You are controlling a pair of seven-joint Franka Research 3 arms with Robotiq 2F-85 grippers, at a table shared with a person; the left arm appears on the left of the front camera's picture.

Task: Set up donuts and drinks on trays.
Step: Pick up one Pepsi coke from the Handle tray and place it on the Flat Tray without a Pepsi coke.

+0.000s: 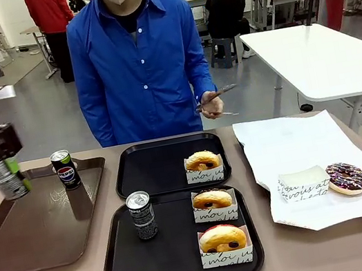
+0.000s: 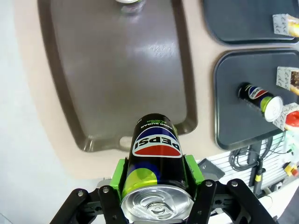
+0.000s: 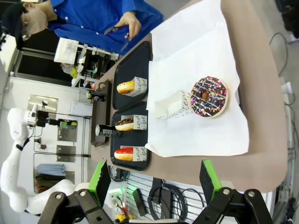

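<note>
Left gripper (image 1: 2,174) sits at 9 o'clock in my front view. Its green pads (image 2: 117,173) are clamped on the sides of a Pepsi can (image 2: 156,149), which is tilted and lifted off the table by the left edge of the brown tray (image 1: 38,238). My left wrist view has that can's silver top toward the camera and the brown tray beyond it. A second can (image 1: 65,169) stands upright on the brown tray at its 1 o'clock corner. Next over is the near black tray (image 1: 168,260). It has a third can (image 1: 141,215) upright at 10 o'clock, one sleeved donut (image 1: 212,199) at 1 o'clock and another sleeved donut (image 1: 222,238) at 4 o'clock. The far black tray (image 1: 149,173) sits just behind it at 12 o'clock, with one donut in a sleeve (image 1: 202,160) at its 4 o'clock. Behind that tray, the person's hand (image 1: 212,105) holds tongs (image 1: 219,92) in the air. At 3 o'clock of the trays is a white paper sheet (image 1: 294,140). An empty sleeve (image 1: 304,182) lies on it, with a chocolate sprinkle donut (image 1: 347,177) lying bare just beside the sleeve on its right. Right gripper (image 3: 154,182) has its fingers spread wide with nothing between them, and it hangs off the table end nearest the paper sheet.
</note>
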